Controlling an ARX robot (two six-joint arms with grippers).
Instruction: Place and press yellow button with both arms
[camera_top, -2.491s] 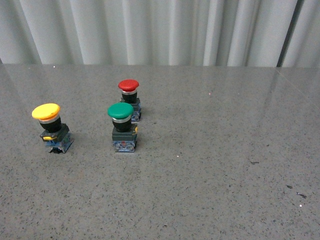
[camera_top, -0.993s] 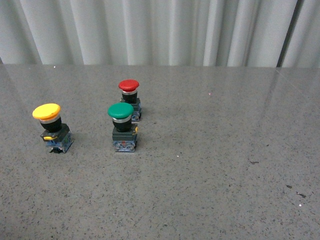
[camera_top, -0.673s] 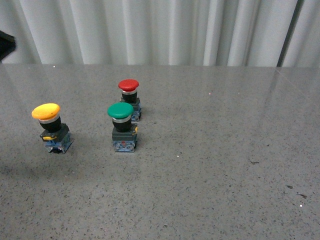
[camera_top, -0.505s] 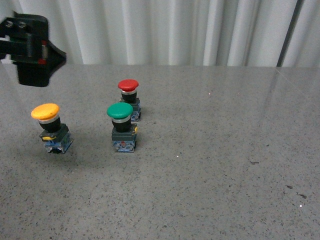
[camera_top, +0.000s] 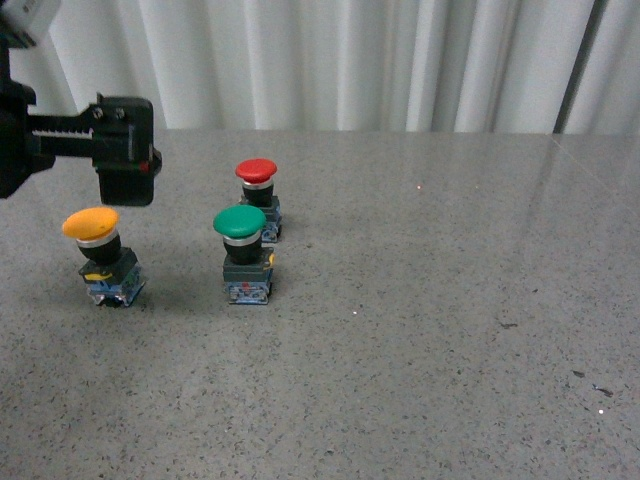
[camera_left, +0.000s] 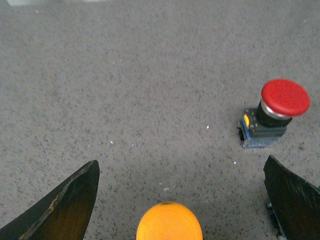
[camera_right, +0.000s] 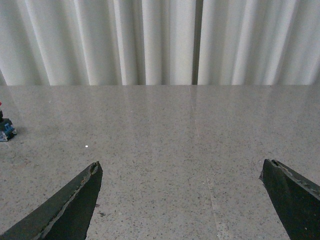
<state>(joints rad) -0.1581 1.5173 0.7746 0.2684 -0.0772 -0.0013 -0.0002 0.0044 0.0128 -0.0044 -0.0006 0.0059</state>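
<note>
Yellow button (camera_top: 100, 255) stands upright on the desk (camera_top: 430, 330), front-left. Green button (camera_top: 243, 255) is to its right and apart, with the red button (camera_top: 258, 195) just behind the green one. Left tool (camera_left: 181, 165) hovers above the yellow cap, jaws spread wide, holding nothing. Right tool (camera_right: 181, 164) is wide apart and holds nothing, elsewhere above the desk.

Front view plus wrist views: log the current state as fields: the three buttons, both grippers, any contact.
yellow button: upright on the table, leftmost, untouched
green button: upright, right of the yellow button
red button: upright, just behind the green button
left gripper: open, raised near the yellow button, no contact
right gripper: open, empty, not seen in the front view
task state: yellow button not yet grasped
</note>
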